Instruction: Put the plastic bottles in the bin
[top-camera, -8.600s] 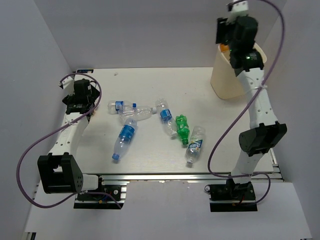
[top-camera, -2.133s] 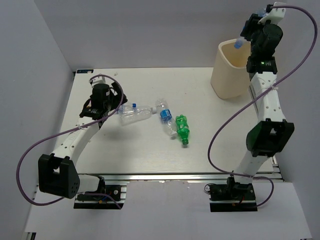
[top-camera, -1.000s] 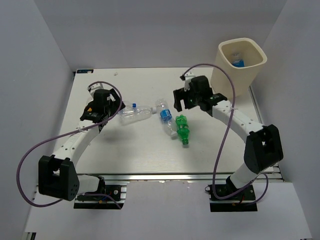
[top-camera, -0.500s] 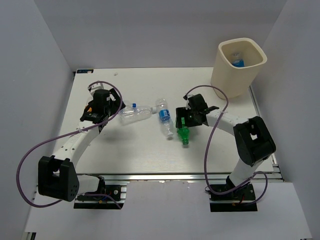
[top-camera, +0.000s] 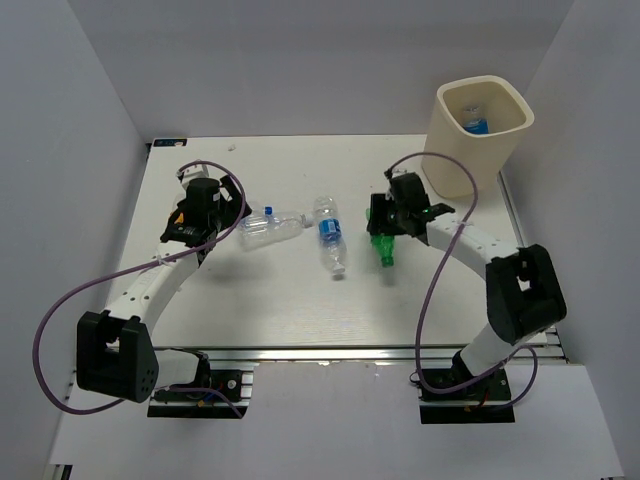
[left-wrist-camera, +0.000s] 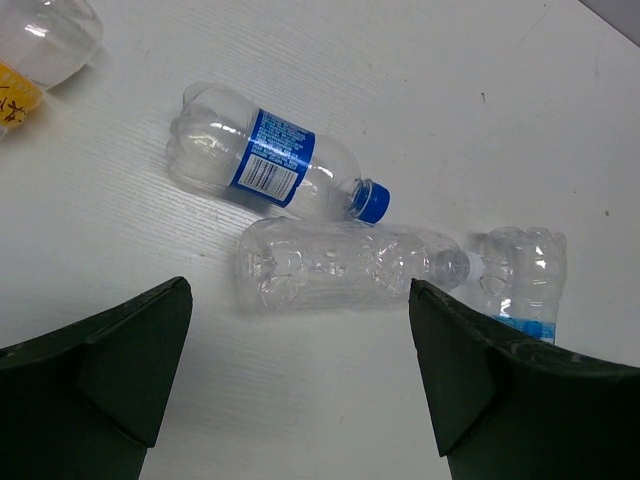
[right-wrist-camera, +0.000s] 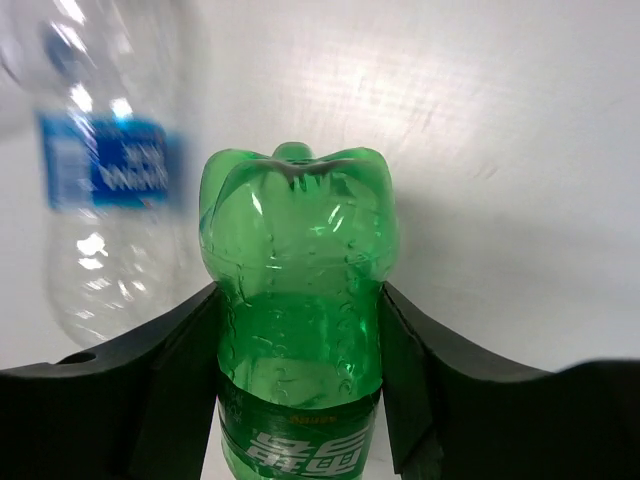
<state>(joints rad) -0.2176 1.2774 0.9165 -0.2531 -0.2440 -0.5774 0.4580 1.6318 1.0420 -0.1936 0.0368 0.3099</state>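
Our right gripper is closed on the green bottle, with one finger pressed to each side of its body. The grip sits just behind the lobed base, which points away from the wrist camera. From above we see this gripper over the middle-right of the table, with green showing beneath it on the near side. We cannot tell whether the bottle is off the surface or resting on it.

Our bin stands upright at the table's far right corner, beyond the right gripper and apart from it. We see a blue-labelled bottle lying inside it.

A labelled bottle lies on its side near the table's centre, just left of the green one and not touching it.

Further left, our left gripper hangs wide open and holds nothing. It is above a clear bottle that lies across the gap between its fingers. A blue-capped bottle with a blue label lies just beyond it. The two bodies are close together, and we cannot tell whether they touch. The clear bottle's cap end lies close to the base of the labelled bottle.
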